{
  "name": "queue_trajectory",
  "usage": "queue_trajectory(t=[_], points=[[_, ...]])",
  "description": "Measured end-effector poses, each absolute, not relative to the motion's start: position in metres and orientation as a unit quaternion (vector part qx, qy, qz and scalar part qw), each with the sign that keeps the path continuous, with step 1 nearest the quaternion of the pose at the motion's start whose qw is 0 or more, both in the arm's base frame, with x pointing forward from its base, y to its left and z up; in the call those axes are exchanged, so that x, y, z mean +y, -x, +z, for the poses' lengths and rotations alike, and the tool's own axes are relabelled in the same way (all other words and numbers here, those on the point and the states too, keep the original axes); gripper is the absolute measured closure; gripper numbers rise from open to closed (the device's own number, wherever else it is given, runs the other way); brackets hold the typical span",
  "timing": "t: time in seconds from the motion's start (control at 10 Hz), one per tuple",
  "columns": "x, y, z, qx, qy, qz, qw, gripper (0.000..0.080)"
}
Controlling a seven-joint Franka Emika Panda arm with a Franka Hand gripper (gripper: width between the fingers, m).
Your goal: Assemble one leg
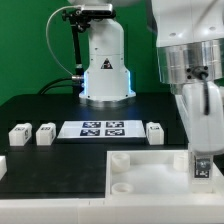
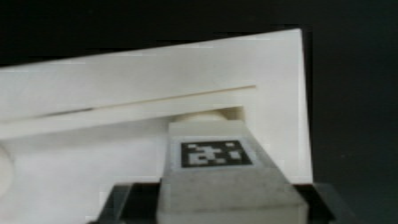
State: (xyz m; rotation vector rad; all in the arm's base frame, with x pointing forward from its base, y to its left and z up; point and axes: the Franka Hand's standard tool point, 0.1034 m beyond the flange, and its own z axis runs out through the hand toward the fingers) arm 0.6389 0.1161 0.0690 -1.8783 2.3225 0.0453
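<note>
My gripper [image 1: 202,168] is at the exterior view's right, shut on one leg [image 1: 203,165], a small white block with a square tag. It holds the leg upright at the right end of the large white tray [image 1: 150,172]; whether the two touch I cannot tell. In the wrist view the leg [image 2: 215,160] sits between the dark fingers [image 2: 135,202], tag facing the camera, with the tray's [image 2: 107,110] white face behind it. Three other legs lie on the black table: two at the left [image 1: 18,133] [image 1: 45,133] and one right of the middle [image 1: 154,132].
The marker board [image 1: 103,128] lies flat behind the tray, between the loose legs. The robot's white base [image 1: 105,65] stands at the back centre. The tray has round sockets [image 1: 120,160] at its left corners. A white part [image 1: 2,165] shows at the left edge.
</note>
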Motion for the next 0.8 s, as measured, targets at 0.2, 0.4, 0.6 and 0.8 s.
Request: queue_trajectory(t=[0.2, 0.4, 0.6, 0.8], points=[[0.116, -0.639, 0.069, 0.751, 0.656, 0.012, 0.077, 0.0508], [0.118, -0.641, 0.071, 0.636, 0.768, -0.008, 0.076, 0.0272], [0.113, -0.649, 0.075, 0.508, 0.856, -0.035, 0.084, 0.0157], [0.111, -0.649, 0.074, 0.416, 0.905, -0.045, 0.076, 0.0151]])
